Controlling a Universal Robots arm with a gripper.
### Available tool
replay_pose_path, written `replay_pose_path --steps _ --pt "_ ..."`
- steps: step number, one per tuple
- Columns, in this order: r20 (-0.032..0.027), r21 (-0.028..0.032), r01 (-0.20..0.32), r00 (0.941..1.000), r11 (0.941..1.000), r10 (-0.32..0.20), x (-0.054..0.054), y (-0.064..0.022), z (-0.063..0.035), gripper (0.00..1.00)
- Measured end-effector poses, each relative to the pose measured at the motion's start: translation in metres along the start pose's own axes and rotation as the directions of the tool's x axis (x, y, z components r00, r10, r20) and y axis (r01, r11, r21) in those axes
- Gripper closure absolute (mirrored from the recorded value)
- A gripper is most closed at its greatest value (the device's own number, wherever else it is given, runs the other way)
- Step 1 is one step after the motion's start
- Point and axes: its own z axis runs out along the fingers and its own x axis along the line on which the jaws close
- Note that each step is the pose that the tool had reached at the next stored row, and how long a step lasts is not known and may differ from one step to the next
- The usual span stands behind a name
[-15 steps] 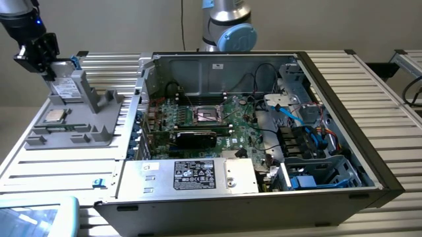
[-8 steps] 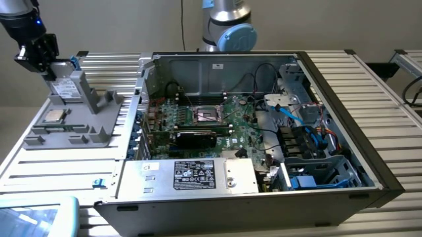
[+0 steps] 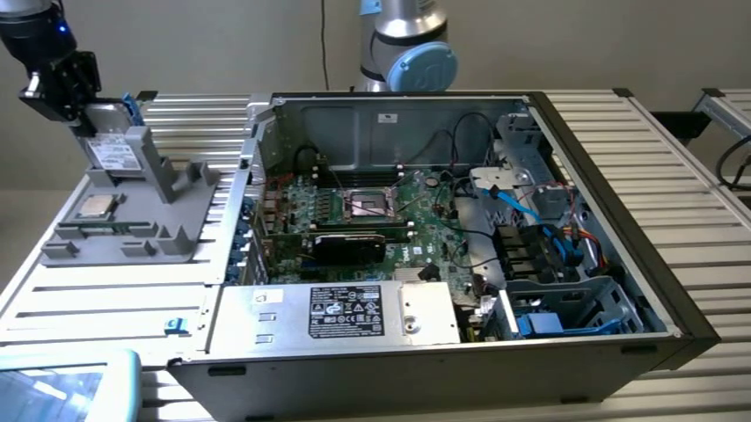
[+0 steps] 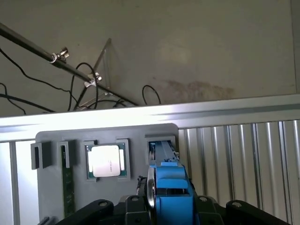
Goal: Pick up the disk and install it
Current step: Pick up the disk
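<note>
Disk (image 3: 113, 155) is showing silver-grey metal with a white paper-like label, its carrier (image 4: 172, 190) is looking like smooth bright blue plastic, and the gripper (image 3: 94, 112) is reading matt black. Holder (image 3: 147, 207) is looking like matt grey plastic, the processor chip (image 4: 106, 160) in it is gleaming as bare metal, and the ribbed table (image 3: 657, 167) is shining like aluminium. Computer case (image 3: 352, 119) is showing dull grey sheet metal inside, and the power supply (image 3: 425, 309) is glinting silver beside its black label.
</note>
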Motion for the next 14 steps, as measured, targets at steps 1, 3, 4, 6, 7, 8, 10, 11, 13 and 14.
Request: replay_pose_path --steps 1,3,4,6,7,8,10,11,13,14 --pt "0.0 0.0004 0.0 1.0 1.0 0.0 0.0 0.0 -0.0009 0.62" --pt "0.0 0.0017 0.0 1.0 1.0 0.0 0.0 0.0001 -0.0051 0.62" --pt "0.0002 0.0026 0.0 1.0 1.0 0.0 0.0 0.0002 -0.0086 0.62" --pt "0.0003 0.0039 0.0 1.0 1.0 0.0 0.0 0.0004 -0.0134 0.62" --pt "0.0004 0.0042 0.0 1.0 1.0 0.0 0.0 0.0004 -0.0144 0.62" --pt "0.0003 0.0043 0.0 1.0 1.0 0.0 0.0 0.0005 -0.0151 0.62" --pt "0.0004 0.0047 0.0 1.0 1.0 0.0 0.0 0.0004 -0.0155 0.62" --pt "0.0004 0.0047 0.0 1.0 1.0 0.0 0.0 0.0004 -0.0156 0.62" --pt "0.0004 0.0044 0.0 1.0 1.0 0.0 0.0 0.0004 -0.0157 0.62" --pt "0.0004 0.0044 0.0 1.0 1.0 0.0 0.0 0.0005 -0.0158 0.62"
